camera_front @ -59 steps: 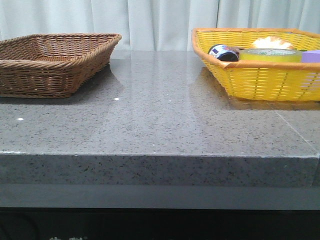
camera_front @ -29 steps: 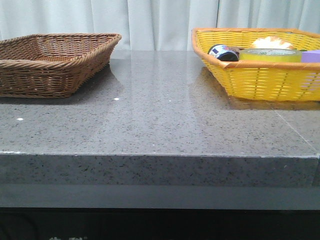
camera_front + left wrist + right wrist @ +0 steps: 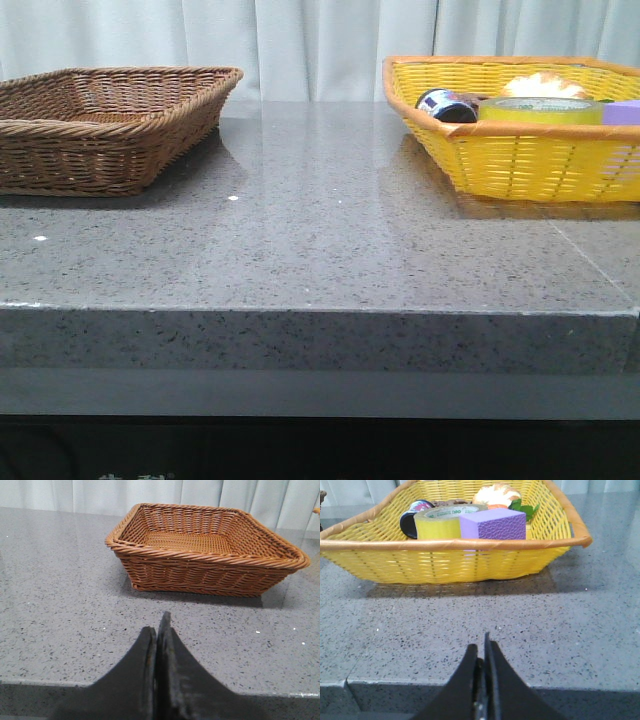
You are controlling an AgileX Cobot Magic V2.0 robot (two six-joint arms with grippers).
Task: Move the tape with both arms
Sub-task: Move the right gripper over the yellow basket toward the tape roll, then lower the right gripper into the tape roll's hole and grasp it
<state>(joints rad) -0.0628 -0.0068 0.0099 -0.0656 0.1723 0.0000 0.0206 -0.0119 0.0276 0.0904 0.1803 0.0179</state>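
The yellow tape (image 3: 540, 110) (image 3: 440, 524) lies flat inside the yellow woven basket (image 3: 520, 165) (image 3: 450, 562) at the right rear of the table, its white core with green lettering facing up. My right gripper (image 3: 482, 647) is shut with nothing in it, low over the table's near edge and well short of that basket. My left gripper (image 3: 156, 627) is also shut and empty, pointing toward the brown wicker basket (image 3: 205, 565) (image 3: 105, 125), which holds nothing visible. Neither arm shows in the front view.
In the yellow basket, a purple block (image 3: 492, 525) stands in front of the tape, a dark round can (image 3: 415, 521) (image 3: 447, 105) lies beside it, and an orange-white item (image 3: 496, 494) with green leaves sits behind. Grey stone tabletop (image 3: 320, 230) lies between the baskets.
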